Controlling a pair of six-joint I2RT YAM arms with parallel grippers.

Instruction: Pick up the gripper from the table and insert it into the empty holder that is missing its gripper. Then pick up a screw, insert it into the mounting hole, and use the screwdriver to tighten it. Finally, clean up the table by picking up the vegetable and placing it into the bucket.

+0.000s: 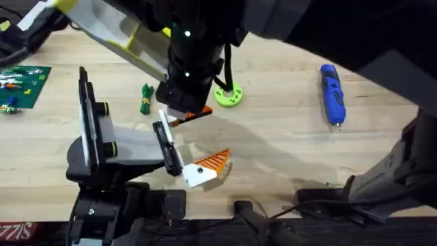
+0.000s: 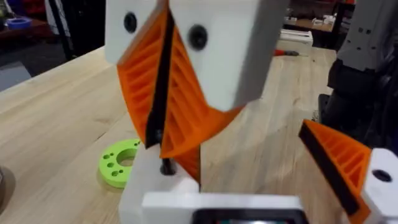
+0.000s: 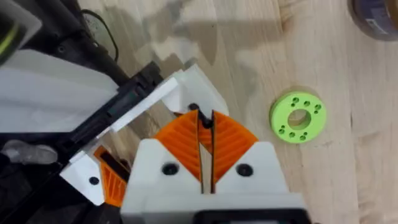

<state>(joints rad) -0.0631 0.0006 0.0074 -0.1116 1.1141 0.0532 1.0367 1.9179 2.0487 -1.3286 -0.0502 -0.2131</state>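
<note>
Right fingers (image 3: 233, 140) are pinched almost shut on the gripper (image 2: 149, 177), point down over the counter (image 1: 287, 150). At the left stands the holder (image 1: 130, 147), the vegetable (image 1: 145, 99) beyond it. The gripper's white base sits low against the holder's bar, apparently not yet seated. If the base meets the bar tilted it will likely jam, or twist out of the ribbed pads. Further right lie a green ring (image 1: 229, 96) and the screwdriver (image 1: 332, 92), well apart.
</note>
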